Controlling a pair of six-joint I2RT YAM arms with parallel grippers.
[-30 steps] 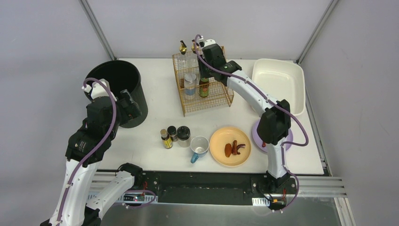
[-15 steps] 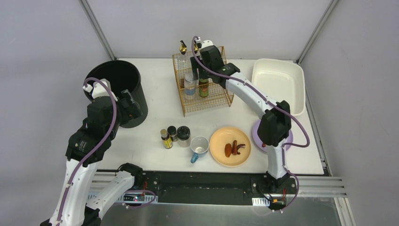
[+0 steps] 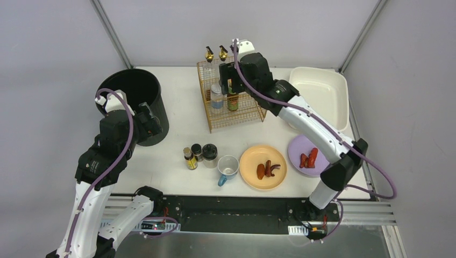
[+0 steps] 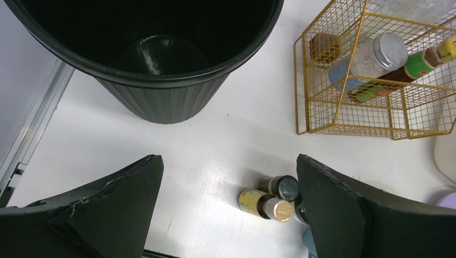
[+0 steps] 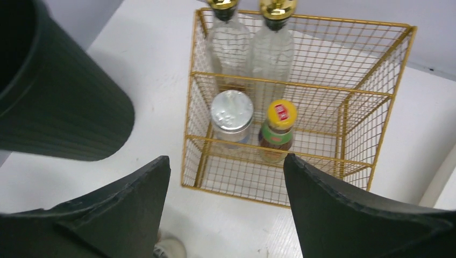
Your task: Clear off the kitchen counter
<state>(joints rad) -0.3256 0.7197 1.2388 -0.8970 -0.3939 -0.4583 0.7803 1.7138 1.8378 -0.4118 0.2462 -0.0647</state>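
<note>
- Progress was judged partway: the rack (image 3: 236, 115) already held two tall bottles (image 5: 228, 45), a jar (image 5: 232, 113) and a sauce bottle (image 5: 279, 126).
- Tabletop (image 3: 183, 102), the white surface in front of both arms, carried three small bottles (image 3: 198, 155), a mug (image 3: 228, 167), an orange plate (image 3: 250, 160) with food and a purple plate (image 3: 297, 150) with red pieces. All of these were judged left to clear.
- Bin (image 3: 153, 118) stood at the far left of the tabletop, and the tub (image 3: 318, 94) at the far right.
- Right hand (image 5: 226, 209) hovered above the rack, fingers wide apart, holding nothing.
- Left hand (image 4: 228, 209) hung beside the bin, above the small bottles, fingers likewise spread and empty.
- Change against the top view one second earlier: the right elbow had swung out to the right, uncovering the purple plate it had hidden.
- Over the same interval the right hand had drawn up and slightly right over the rack.
- Left arm, rack contents and every item on the tabletop showed no shift.
</note>
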